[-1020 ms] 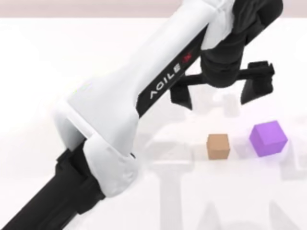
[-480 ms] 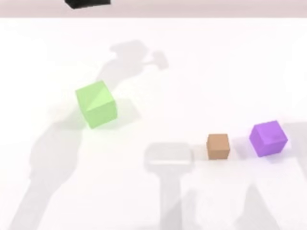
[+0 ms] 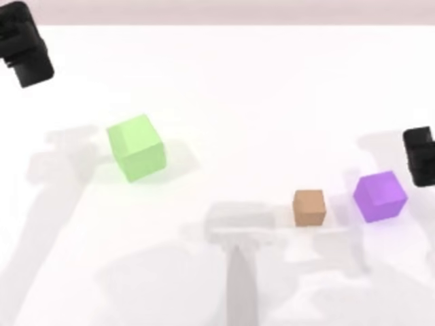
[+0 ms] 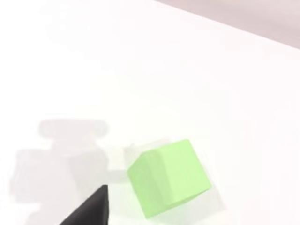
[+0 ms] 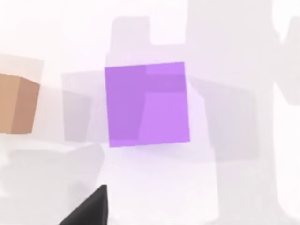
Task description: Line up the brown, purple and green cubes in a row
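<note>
Three cubes rest on the white table. The large lime-green cube (image 3: 136,148) sits at the left, turned a little askew. The small tan-brown cube (image 3: 309,207) and the mid-sized purple cube (image 3: 380,195) stand side by side at the right with a small gap between them. My left gripper (image 3: 24,44) hangs at the far left corner, well apart from the green cube (image 4: 168,177), with one fingertip (image 4: 91,208) showing. My right gripper (image 3: 420,156) is at the right edge, just beyond the purple cube (image 5: 147,104). Both are open and hold nothing.
The table's far edge (image 3: 217,24) runs along the top of the top view. Arm shadows lie across the near part of the table. The brown cube (image 5: 16,105) shows beside the purple one in the right wrist view.
My left arm, which covered the table's left and middle, has pulled back to the far left corner and uncovered the green cube. My right gripper has come in at the right edge. The cubes stayed put.
</note>
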Motion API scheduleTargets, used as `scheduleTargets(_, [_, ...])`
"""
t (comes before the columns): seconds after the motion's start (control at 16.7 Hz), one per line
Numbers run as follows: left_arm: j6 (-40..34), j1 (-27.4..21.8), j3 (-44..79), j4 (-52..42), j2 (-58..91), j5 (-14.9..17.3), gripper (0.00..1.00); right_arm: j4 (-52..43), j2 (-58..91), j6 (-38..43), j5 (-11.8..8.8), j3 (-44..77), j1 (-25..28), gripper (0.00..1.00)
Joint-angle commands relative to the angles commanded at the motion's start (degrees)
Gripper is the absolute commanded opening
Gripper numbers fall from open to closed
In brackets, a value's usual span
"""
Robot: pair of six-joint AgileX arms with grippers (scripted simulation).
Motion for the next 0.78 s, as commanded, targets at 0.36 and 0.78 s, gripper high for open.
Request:
scheduleTargets(0.36, [14.65,9.51,-40.85,23.6,-36.22,0.69,1.0,-13.29,23.96,0.47,0.01,17.61,3.45,1.0])
scheduleTargets(0.78, [24.76,14.42,-61.27,39.19,-55.76,1.49,1.0,-19.94,37.18,0.86,-0.28,28.51,5.52,1.0])
